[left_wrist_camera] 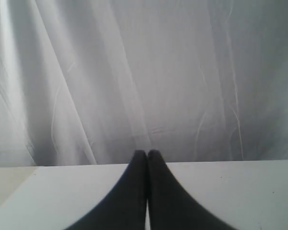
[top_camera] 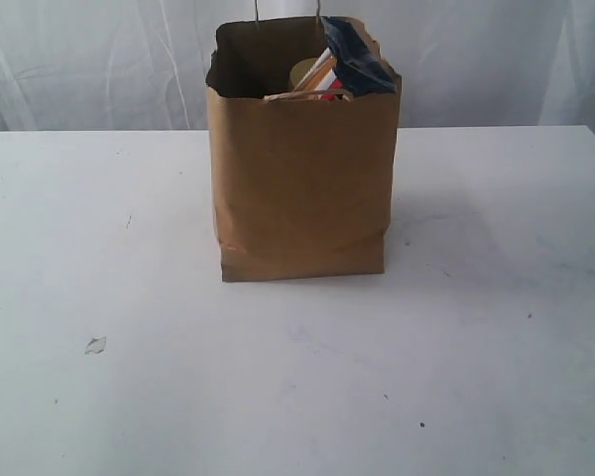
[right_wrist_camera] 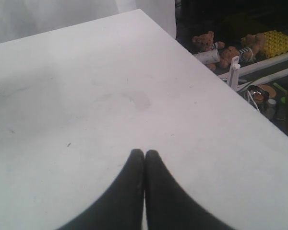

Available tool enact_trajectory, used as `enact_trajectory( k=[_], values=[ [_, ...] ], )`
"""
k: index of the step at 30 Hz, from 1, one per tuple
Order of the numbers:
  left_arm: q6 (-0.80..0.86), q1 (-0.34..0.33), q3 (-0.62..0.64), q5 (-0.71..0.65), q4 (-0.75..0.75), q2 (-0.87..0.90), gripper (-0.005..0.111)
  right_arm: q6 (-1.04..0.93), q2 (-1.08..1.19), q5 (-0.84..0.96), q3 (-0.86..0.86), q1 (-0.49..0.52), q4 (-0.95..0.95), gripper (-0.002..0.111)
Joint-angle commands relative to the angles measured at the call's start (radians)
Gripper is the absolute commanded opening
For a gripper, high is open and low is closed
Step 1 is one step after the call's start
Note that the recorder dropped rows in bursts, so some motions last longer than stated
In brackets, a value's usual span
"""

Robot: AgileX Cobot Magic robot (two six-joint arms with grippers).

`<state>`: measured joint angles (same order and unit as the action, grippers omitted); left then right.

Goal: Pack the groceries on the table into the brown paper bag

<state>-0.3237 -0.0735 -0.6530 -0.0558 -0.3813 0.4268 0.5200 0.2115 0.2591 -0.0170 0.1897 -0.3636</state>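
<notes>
Exterior: bag (top_camera: 302,188), upright, top open, middle of table (top_camera: 278,387). Spaghetti packet (top_camera: 357,59) and tan lid (top_camera: 302,71) show at its rim; other contents unclear. White bit (top_camera: 95,345) on table, front left.
Left wrist: left gripper (left_wrist_camera: 147,152), jaws together, empty, facing curtain (left_wrist_camera: 134,72).
Right wrist: right gripper (right_wrist_camera: 144,152), jaws together, empty, above table near its corner.

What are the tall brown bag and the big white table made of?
The tall brown bag looks like matte kraft paper: creased walls, crumpled rim. The wide white tabletop seems a hard, smooth painted or laminated board, lightly scuffed; which is unclear.
</notes>
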Motion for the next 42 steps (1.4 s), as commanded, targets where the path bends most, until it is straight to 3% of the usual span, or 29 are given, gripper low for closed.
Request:
enact_trajectory(
  k=[1, 7, 11, 13, 19, 25, 30, 31, 35, 38, 42],
  values=[
    [0.01, -0.002, 0.012, -0.166, -0.007, -0.091, 0.0, -0.008, 0.0, -0.003, 0.003, 0.004, -0.002, 0.0],
    [0.075, -0.005, 0.012, -0.463, -0.041, -0.136, 0.0, -0.008, 0.0, 0.0, 0.003, 0.004, -0.002, 0.0],
    [0.15, -0.005, 0.012, -0.5, 0.016, -0.132, 0.0, -0.008, 0.0, 0.0, 0.003, 0.004, -0.002, 0.0],
    [0.167, 0.004, 0.041, -0.401, -0.002, -0.13, 0.0, -0.008, 0.0, 0.003, 0.003, 0.004, -0.002, 0.0],
    [0.16, 0.006, 0.307, 0.143, -0.055, -0.126, 0.0, -0.008, 0.0, 0.003, 0.003, 0.004, -0.002, 0.0],
    [0.162, 0.006, 0.561, 0.278, 0.118, -0.131, 0.0, -0.008, 0.0, 0.003, 0.003, 0.004, -0.002, 0.0],
    [0.175, 0.006, 0.653, 0.309, 0.222, -0.223, 0.0, -0.008, 0.0, 0.003, 0.003, 0.004, -0.002, 0.0],
    [0.175, 0.006, 0.653, 0.302, 0.228, -0.246, 0.0, -0.008, 0.0, 0.003, 0.003, 0.004, -0.002, 0.0],
    [0.173, 0.006, 0.653, 0.047, 0.223, -0.358, 0.0, -0.008, 0.0, 0.001, 0.003, 0.004, -0.002, 0.0],
    [0.138, 0.021, 0.653, -0.247, 0.228, -0.427, 0.0, -0.008, 0.0, 0.001, 0.003, 0.004, -0.002, 0.0],
    [0.138, 0.028, 0.653, -0.254, 0.233, -0.427, 0.0, -0.008, 0.0, 0.003, 0.003, 0.004, -0.002, 0.0]
  ],
)
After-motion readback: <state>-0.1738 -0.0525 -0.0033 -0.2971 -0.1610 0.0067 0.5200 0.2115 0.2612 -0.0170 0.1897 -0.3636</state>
